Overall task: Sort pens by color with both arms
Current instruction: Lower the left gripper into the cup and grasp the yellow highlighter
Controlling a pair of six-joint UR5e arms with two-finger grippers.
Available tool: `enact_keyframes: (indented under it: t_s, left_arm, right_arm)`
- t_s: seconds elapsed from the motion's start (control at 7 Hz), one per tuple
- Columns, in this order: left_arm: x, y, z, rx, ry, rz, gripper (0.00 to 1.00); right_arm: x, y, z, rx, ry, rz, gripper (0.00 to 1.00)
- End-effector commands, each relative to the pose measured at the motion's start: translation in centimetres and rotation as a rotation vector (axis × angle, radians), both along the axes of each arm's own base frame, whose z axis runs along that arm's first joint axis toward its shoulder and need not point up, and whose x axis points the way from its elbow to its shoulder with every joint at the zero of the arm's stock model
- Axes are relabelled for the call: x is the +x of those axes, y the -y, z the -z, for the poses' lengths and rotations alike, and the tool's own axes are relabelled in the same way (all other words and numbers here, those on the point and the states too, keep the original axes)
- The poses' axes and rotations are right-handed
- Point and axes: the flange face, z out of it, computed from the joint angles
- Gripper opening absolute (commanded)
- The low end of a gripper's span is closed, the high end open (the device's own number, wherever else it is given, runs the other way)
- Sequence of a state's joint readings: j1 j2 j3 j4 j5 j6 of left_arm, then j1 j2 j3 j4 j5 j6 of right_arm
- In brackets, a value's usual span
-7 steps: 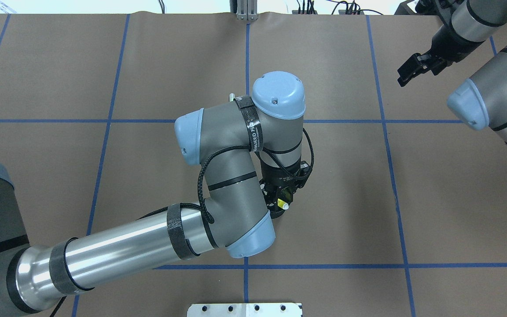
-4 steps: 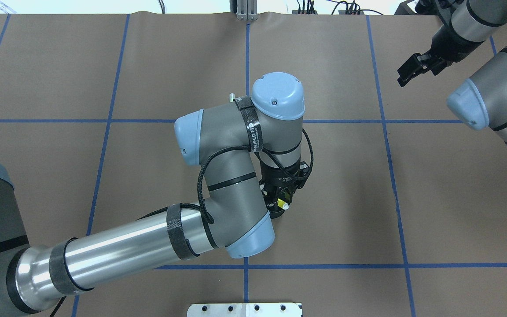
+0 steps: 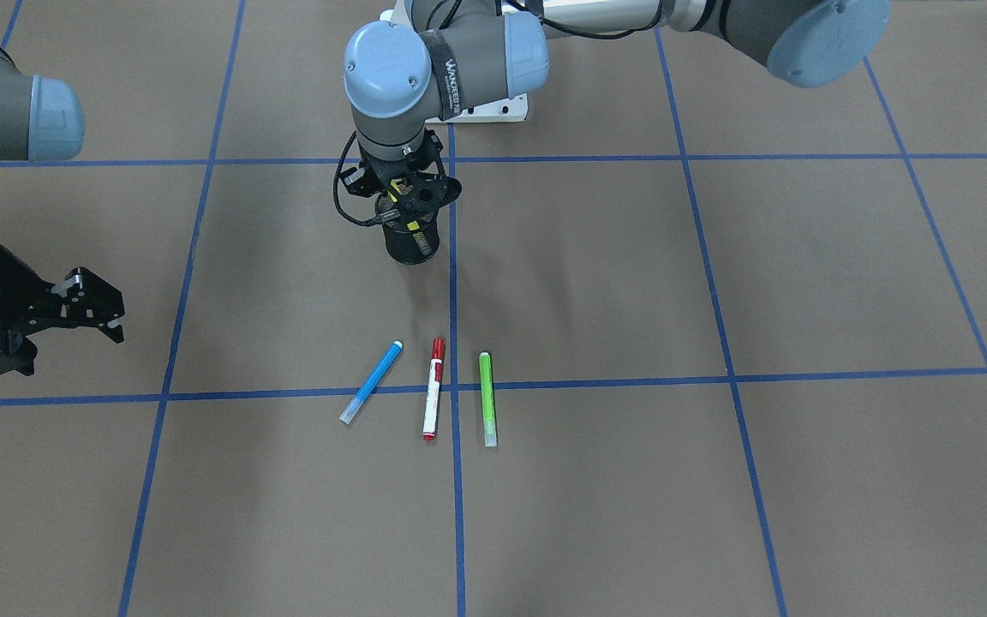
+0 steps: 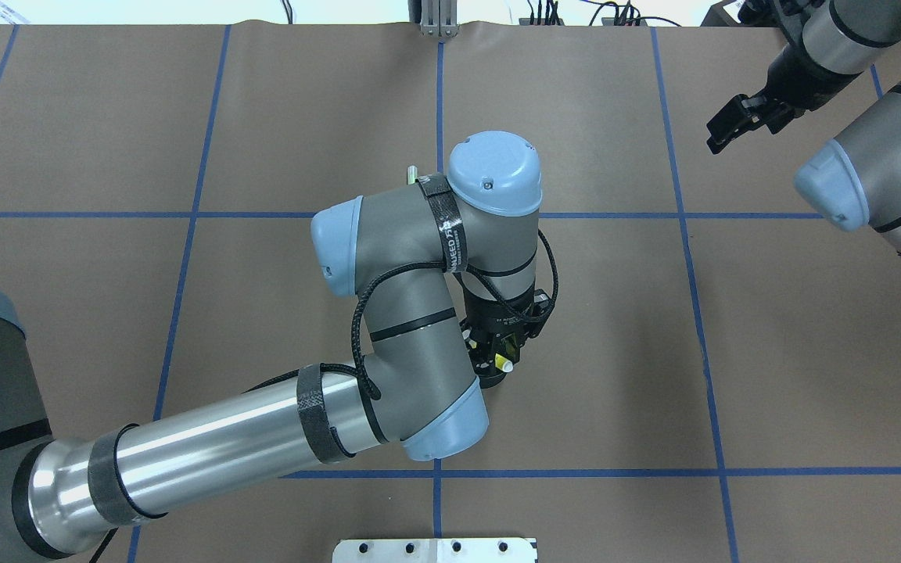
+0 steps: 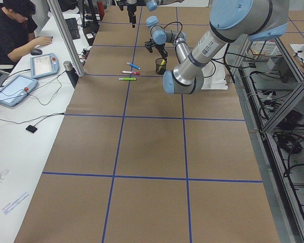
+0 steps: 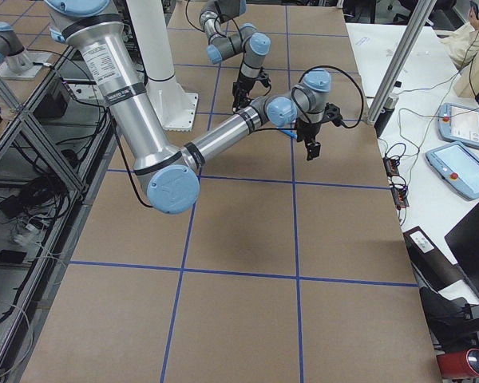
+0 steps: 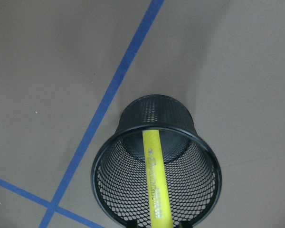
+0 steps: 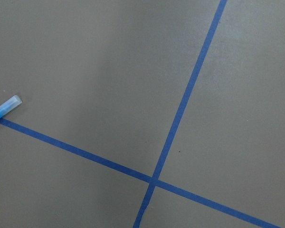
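seen from across the table, the right arm's black two-finger gripper (image 3: 108, 310) hangs far left above the brown paper-covered table (image 3: 716, 274), its fingers spread and empty, well apart from everything else. further right, the slim blue pen (image 3: 371, 382) lies tilted across a blue tape line; its pale end also shows at the left edge of the right wrist view. just beside it lies the red-capped pen with a white barrel (image 3: 433, 388), close to the left of the crossing tape line, and the slim green pen (image 3: 487, 398) lies on that line's other side. the three lie side by side without touching. behind them stands the black mesh cup (image 3: 410, 242), upright. directly over it the left arm's black gripper (image 3: 406, 214) points down, open around the upper end of the yellow pen (image 7: 156, 185), whose lower part reaches inside the cup.
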State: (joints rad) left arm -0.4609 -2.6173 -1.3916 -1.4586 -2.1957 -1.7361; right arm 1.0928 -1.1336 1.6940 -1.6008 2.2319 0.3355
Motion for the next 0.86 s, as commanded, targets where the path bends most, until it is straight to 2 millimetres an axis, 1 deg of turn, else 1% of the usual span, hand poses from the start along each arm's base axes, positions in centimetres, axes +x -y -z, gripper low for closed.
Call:
enact_keyframes:
  t_s: [0.0, 0.71]
  left_arm:
    - [0.16, -0.10, 0.06, 0.006, -0.006, -0.004, 0.41]
    - [0.18, -0.09, -0.05, 0.007, -0.005, -0.005, 0.28]
  right_arm:
    - [0.07, 0.01, 0.06, 0.003, 0.001, 0.000, 0.99]
    - [0.06, 0.04, -0.04, 0.000, -0.002, -0.001, 0.99]
